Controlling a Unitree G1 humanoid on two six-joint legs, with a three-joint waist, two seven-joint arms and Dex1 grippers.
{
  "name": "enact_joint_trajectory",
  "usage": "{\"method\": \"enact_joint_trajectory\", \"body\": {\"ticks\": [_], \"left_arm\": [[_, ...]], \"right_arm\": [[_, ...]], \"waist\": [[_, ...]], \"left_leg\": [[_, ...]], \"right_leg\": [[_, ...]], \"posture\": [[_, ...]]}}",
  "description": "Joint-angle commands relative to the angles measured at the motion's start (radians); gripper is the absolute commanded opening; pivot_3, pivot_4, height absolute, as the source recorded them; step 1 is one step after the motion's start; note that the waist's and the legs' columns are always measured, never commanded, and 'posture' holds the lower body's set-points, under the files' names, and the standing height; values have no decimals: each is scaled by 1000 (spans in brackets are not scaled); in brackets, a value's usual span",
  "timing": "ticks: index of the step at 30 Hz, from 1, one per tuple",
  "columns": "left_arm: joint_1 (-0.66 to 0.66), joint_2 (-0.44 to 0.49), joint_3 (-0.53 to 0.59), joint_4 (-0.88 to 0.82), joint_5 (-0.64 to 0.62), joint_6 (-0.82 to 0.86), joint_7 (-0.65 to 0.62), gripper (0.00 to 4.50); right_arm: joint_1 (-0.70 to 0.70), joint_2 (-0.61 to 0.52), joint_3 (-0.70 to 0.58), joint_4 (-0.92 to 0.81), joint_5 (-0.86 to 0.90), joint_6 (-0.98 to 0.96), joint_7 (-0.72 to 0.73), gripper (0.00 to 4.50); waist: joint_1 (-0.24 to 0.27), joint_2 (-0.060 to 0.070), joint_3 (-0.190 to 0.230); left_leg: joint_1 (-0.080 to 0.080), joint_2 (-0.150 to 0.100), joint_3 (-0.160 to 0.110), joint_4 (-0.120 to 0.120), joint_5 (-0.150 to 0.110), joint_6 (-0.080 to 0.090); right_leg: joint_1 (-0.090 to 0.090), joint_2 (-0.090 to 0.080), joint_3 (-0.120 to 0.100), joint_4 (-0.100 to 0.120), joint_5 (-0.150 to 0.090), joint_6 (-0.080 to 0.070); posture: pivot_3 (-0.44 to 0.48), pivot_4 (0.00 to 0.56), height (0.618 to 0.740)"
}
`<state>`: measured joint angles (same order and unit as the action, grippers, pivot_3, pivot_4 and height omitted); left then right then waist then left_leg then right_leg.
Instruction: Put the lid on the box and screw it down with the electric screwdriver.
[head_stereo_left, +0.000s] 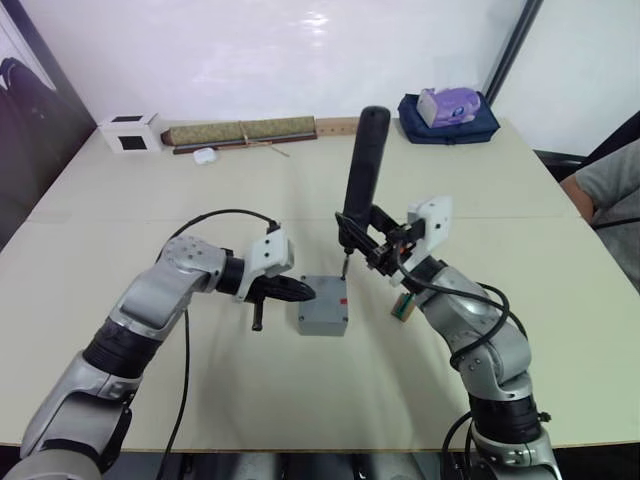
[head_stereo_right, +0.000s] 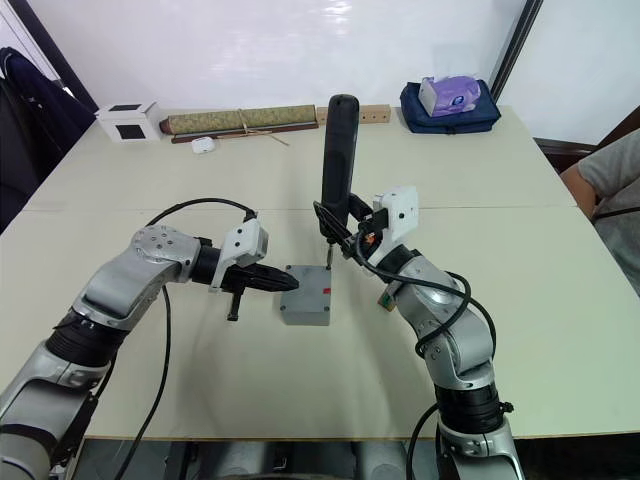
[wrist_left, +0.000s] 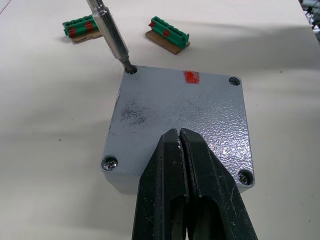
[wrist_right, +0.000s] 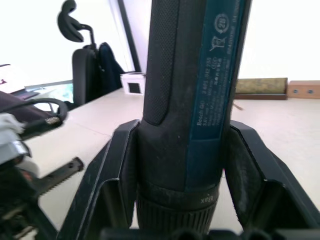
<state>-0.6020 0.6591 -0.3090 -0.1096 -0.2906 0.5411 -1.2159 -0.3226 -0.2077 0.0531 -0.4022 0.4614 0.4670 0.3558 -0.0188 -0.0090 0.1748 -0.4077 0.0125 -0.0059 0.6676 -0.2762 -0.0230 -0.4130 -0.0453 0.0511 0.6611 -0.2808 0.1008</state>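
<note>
Two grippers: your left gripper (wrist_left: 181, 137), pinched closed, rests on the lid (wrist_left: 200, 115), while your right gripper (wrist_right: 180, 175) squeezes the electric screwdriver (head_stereo_left: 362, 165), its bit in the 1 o'clock corner hole.

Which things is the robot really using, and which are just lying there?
Using: lid on the box, electric screwdriver, right gripper, left gripper.
Lying about: white cube, green connectors, tissue pack, long roll.

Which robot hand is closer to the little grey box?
Left. The left gripper, fingers shut, rests on the small square grey plastic box. The right gripper holds the dark electric screwdriver above its corner.
</note>
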Motion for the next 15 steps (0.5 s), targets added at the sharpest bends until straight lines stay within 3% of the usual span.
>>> {"method": "enact_joint_trajectory", "body": {"ticks": [1,6,15], "left_arm": [[8,5,-16,-18,14,12,1,0],[3,4,-15,-13,14,13,-3,0],[10,1,-35,0,37,-5,-3,0]], "right_arm": [[-10,5,-8,-11,-33,-59,-3,1858],[-6,3,2,-9,-27,-47,15,1858],[126,-56,102,-13,-93,-20,59,1858]], "waist": [[0,0,0],[1,0,0],[1,-2,-3]], "left_leg": [[0,0,0,0,0,0],[0,0,0,0,0,0],[4,0,0,0,0,0]], "right_leg": [[0,0,0,0,0,0],[0,0,0,0,0,0],[5,0,0,-1,0,0]], "posture": [[0,150,740],[0,150,740],[0,150,740]]}}
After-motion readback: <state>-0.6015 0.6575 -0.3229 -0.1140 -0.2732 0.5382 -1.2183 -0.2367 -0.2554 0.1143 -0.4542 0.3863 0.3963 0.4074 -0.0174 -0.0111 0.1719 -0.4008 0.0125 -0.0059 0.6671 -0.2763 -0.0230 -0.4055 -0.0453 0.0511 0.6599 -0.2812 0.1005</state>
